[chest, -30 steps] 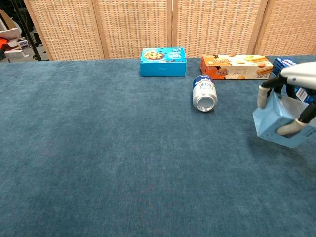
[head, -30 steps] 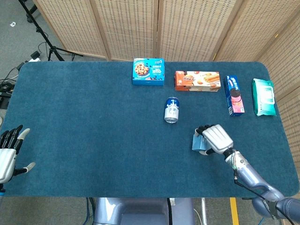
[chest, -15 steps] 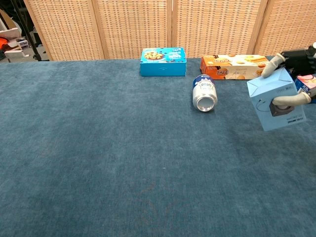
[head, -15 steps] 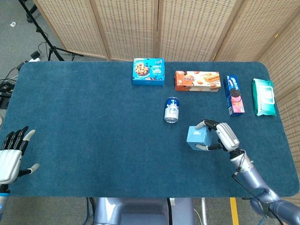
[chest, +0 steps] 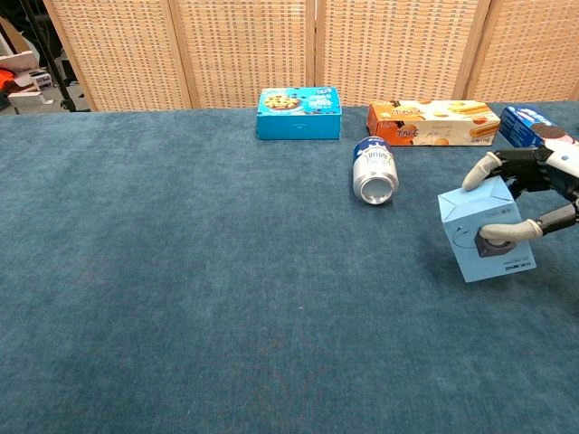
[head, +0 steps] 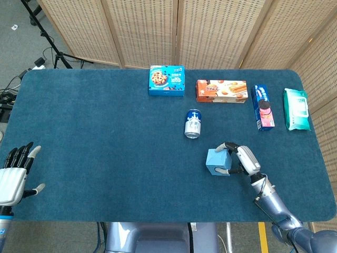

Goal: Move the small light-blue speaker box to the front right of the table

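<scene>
While the right hand [head: 243, 158] pinches the speaker box [head: 217, 162] | box tilted, short of the table's [head: 105, 158] front-right corner | left hand [head: 13, 176] open, empty.

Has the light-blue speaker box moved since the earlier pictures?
Yes. The light-blue speaker box, held by the right robot hand, has shifted leftward and toward the front edge, now nearer below the lying can.

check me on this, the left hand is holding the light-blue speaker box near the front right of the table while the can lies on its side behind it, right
Not quite: the right hand holds the light-blue speaker box, not the left. The head view shows the left hand open and empty at the table's far left edge. The rest stands: the box is toward the front right of the table, and the can lies on its side behind it.
</scene>
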Available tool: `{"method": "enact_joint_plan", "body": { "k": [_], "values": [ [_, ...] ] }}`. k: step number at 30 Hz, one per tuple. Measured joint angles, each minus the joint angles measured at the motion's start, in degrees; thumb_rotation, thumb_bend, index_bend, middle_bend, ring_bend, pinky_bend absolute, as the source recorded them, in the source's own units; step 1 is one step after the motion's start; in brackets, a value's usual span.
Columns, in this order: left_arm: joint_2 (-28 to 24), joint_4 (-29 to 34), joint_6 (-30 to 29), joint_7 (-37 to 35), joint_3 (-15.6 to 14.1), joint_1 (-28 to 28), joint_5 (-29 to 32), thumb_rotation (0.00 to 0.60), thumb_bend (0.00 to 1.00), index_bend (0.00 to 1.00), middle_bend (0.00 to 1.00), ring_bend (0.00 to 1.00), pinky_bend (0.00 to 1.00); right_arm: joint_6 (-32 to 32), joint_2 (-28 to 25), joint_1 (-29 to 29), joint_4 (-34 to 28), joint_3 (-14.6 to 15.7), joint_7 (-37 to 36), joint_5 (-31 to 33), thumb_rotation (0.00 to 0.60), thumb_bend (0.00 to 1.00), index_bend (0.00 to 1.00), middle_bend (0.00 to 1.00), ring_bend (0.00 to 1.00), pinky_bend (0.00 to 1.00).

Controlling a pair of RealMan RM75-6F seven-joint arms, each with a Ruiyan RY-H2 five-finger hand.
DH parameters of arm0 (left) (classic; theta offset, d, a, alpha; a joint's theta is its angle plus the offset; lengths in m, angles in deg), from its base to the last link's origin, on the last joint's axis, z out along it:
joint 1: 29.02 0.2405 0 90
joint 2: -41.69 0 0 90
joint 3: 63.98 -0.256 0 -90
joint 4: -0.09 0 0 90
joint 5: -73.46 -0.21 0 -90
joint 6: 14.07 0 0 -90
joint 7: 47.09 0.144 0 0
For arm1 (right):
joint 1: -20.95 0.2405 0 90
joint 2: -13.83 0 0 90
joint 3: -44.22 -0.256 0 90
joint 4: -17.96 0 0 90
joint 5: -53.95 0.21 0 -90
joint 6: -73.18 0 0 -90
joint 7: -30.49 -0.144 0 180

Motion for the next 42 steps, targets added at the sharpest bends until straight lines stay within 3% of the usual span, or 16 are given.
{"method": "enact_joint_plan", "body": {
  "k": [1, 3, 5, 7, 18, 23, 29, 42],
  "values": [
    [0.0, 0.0, 0.1, 0.0, 0.0, 0.0, 0.1, 0.6, 0.0, 0.0, 0.0, 0.0, 0.0, 0.0, 0.1, -0.1, 0.6, 0.2, -0.3, -0.1, 0.6, 0.52, 0.4, 0.42, 0.3, 0.53],
    [0.0, -0.1, 0.1, 0.0, 0.0, -0.1, 0.1, 0.6, 0.0, 0.0, 0.0, 0.0, 0.0, 0.2, 0.2, -0.2, 1.3, 0.7, -1.2, -0.7, 0.6, 0.49, 0.32, 0.23, 0.14, 0.45],
    [0.0, -0.2, 0.2, 0.0, 0.0, -0.1, 0.1, 0.6, 0.0, 0.0, 0.0, 0.0, 0.0, 0.6, 0.1, -0.2, 1.8, 1.2, -2.4, -1.3, 0.6, 0.45, 0.24, 0.11, 0.03, 0.36],
    [0.1, -0.2, 0.2, 0.0, 0.0, -0.1, 0.1, 0.6, 0.0, 0.0, 0.0, 0.0, 0.0, 1.2, -0.1, -0.3, 2.3, 1.5, -3.2, -1.7, 0.6, 0.44, 0.21, 0.06, 0.0, 0.31],
    [-0.1, 0.4, -0.4, 0.2, -0.5, 0.0, -1.1, 0.6, 0.0, 0.0, 0.0, 0.0, 0.0, 7.4, -2.5, -2.6, 4.4, 3.1, -5.1, -3.9, 0.6, 0.44, 0.2, 0.05, 0.0, 0.27],
    [-0.2, 0.6, -1.1, 0.0, -0.8, 0.3, -2.0, 0.6, 0.0, 0.0, 0.0, 0.0, 0.0, 6.7, -3.6, -3.2, 4.1, 4.2, -6.1, -4.2, 0.6, 0.42, 0.2, 0.03, 0.0, 0.25],
    [-0.3, 0.6, -1.4, -0.2, -0.8, 0.4, -2.3, 0.6, 0.0, 0.0, 0.0, 0.0, 0.0, 5.4, -3.9, -3.3, 4.3, 5.4, -7.7, -4.8, 0.6, 0.31, 0.08, 0.0, 0.0, 0.17],
    [-0.3, 0.7, -1.2, -0.2, -0.9, 0.3, -2.3, 0.6, 0.0, 0.0, 0.0, 0.0, 0.0, 3.8, -5.4, -3.6, 5.0, 5.2, -9.4, -3.7, 0.6, 0.31, 0.08, 0.0, 0.0, 0.15]
  ]
}}
